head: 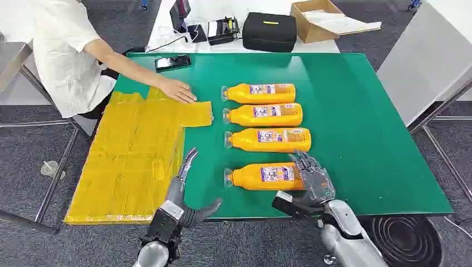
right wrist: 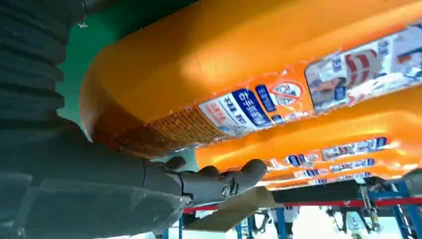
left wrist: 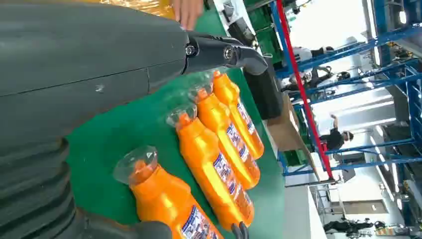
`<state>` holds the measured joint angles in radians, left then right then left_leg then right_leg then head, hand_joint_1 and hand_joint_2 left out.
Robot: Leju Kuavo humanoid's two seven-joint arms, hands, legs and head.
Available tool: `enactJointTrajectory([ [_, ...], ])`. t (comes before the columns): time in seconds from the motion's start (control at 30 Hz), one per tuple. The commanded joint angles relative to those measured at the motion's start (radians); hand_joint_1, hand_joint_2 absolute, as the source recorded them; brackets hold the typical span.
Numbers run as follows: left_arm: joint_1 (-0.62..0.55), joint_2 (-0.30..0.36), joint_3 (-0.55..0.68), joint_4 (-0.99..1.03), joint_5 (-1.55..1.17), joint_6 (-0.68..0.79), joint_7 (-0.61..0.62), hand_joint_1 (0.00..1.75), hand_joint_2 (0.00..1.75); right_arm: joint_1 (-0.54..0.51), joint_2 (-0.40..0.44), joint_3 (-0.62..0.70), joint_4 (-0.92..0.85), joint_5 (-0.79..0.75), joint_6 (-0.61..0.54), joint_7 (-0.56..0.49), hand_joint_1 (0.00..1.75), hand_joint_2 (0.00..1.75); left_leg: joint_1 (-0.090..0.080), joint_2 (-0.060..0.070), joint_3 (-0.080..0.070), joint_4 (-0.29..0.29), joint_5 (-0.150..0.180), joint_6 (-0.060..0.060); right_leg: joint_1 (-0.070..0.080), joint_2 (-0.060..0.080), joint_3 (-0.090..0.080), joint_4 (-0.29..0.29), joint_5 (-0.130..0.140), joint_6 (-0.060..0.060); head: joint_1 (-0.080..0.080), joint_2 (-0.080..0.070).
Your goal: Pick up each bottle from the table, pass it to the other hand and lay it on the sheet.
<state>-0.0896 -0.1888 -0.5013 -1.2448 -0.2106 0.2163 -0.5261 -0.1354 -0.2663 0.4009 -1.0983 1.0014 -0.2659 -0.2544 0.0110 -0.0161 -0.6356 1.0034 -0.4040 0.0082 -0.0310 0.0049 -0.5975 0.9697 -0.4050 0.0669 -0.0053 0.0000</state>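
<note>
Closest to me, my left hand (head: 181, 192) hangs spread and empty beside the yellow sheet (head: 133, 156); my right hand (head: 311, 175) cups the nearest bottle (head: 261, 176), grip unclear.

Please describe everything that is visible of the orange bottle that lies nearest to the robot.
The nearest bottle is orange, plastic by its look, with a clear cap and a white and blue label on its side. It lies flat on the green table, cap pointing toward the yellow sheet, last in a row of four like bottles and apart from the next one. The right hand is at its base end, fingers over the bottom; whether it already grips is unclear.
</note>
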Motion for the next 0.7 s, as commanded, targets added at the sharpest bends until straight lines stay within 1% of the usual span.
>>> enactJointTrajectory([
  [0.03,-0.032,0.012,-0.021,0.061,0.0,-0.003,0.003,0.0,1.75,-0.056,0.016,0.039,0.113,0.001,0.008,0.005,0.0,1.75,0.0,0.001,0.003,-0.001,-0.001,0.0,0.001,0.0,0.003,-0.001,-0.001,-0.002,0.0,0.0],
  [0.07,-0.032,0.012,-0.021,0.061,0.0,-0.003,0.003,0.0,1.75,-0.056,0.016,0.039,0.113,0.001,0.008,0.005,0.0,1.75,0.001,0.002,0.006,0.0,-0.002,0.0,0.001,0.0,0.006,-0.001,-0.002,-0.004,0.0,0.0],
  [0.2,-0.032,0.013,-0.021,0.061,0.001,-0.003,0.003,0.0,1.75,-0.06,0.014,0.041,0.12,0.001,0.013,0.009,0.0,1.75,0.001,0.002,0.004,-0.001,-0.001,0.0,0.001,0.0,0.005,-0.001,-0.001,-0.003,0.0,0.0],
  [0.23,-0.032,0.013,-0.021,0.061,0.003,-0.003,0.003,0.0,1.75,-0.066,0.012,0.051,0.128,0.008,0.025,0.019,0.0,1.75,0.001,0.002,0.006,0.0,-0.002,0.0,0.002,0.0,0.007,-0.001,-0.002,-0.004,0.0,0.0],
  [0.27,-0.033,0.013,-0.021,0.062,0.005,-0.007,0.003,0.0,1.75,-0.071,0.006,0.065,0.137,-0.003,0.057,0.028,0.0,1.75,0.0,0.002,0.005,-0.001,-0.002,0.0,0.001,0.0,0.005,-0.001,-0.001,-0.003,0.0,0.0],
  [0.3,-0.034,0.014,-0.02,0.064,0.006,-0.008,0.003,0.0,1.75,-0.077,-0.001,0.076,0.145,-0.01,0.092,0.032,0.0,1.75,0.001,0.003,0.008,0.0,-0.003,0.0,0.002,0.001,0.008,-0.001,-0.002,-0.005,0.0,0.0],
  [0.33,-0.035,0.014,-0.021,0.066,0.008,-0.009,0.003,0.0,1.75,-0.083,-0.014,0.091,0.147,-0.019,0.12,0.04,0.65,1.75,0.001,0.002,0.005,-0.001,-0.002,0.0,0.001,0.001,0.005,-0.001,-0.001,-0.003,0.0,0.0],
  [0.37,-0.036,0.014,-0.021,0.067,0.009,-0.009,0.003,0.0,1.75,-0.085,-0.021,0.096,0.148,-0.02,0.128,0.043,1.75,1.75,0.001,0.003,0.007,0.0,-0.003,0.0,0.002,0.001,0.007,-0.001,-0.002,-0.004,0.0,0.0],
  [0.4,-0.038,0.013,-0.022,0.072,0.01,-0.01,0.003,0.0,1.75,-0.095,-0.037,0.117,0.153,-0.03,0.173,0.056,1.75,1.75,0.001,0.003,0.009,0.0,-0.004,0.0,0.002,0.001,0.009,-0.001,-0.003,-0.005,0.0,0.0],
  [0.43,-0.041,0.012,-0.021,0.076,0.014,-0.009,0.003,0.0,1.75,-0.104,-0.051,0.133,0.161,-0.05,0.21,0.067,1.75,1.75,0.001,0.002,0.007,0.0,-0.002,0.0,0.001,0.0,0.007,-0.001,-0.002,-0.004,0.0,0.0],
  [0.53,-0.048,0.009,-0.023,0.086,0.021,-0.012,0.002,0.0,1.75,-0.109,-0.075,0.154,0.164,-0.092,0.265,0.066,1.75,1.75,0.001,0.001,0.009,0.0,-0.002,0.0,0.002,-0.001,0.009,-0.001,-0.002,-0.004,0.0,0.0],
  [0.63,-0.064,0.004,-0.031,0.105,0.027,-0.013,-0.005,0.0,1.75,-0.085,-0.083,0.138,0.143,-0.207,0.325,0.0,1.75,1.75,0.001,-0.002,0.011,-0.001,0.0,0.0,0.001,-0.003,0.01,-0.002,-0.001,-0.003,0.0,0.0],
  [0.7,-0.076,0.002,-0.04,0.12,0.035,-0.018,-0.015,0.0,1.75,-0.07,-0.099,0.136,0.124,-0.278,0.372,-0.027,1.75,1.75,0.001,-0.002,0.013,-0.001,-0.001,0.0,0.002,-0.004,0.013,-0.002,-0.002,-0.005,0.0,0.0],
])
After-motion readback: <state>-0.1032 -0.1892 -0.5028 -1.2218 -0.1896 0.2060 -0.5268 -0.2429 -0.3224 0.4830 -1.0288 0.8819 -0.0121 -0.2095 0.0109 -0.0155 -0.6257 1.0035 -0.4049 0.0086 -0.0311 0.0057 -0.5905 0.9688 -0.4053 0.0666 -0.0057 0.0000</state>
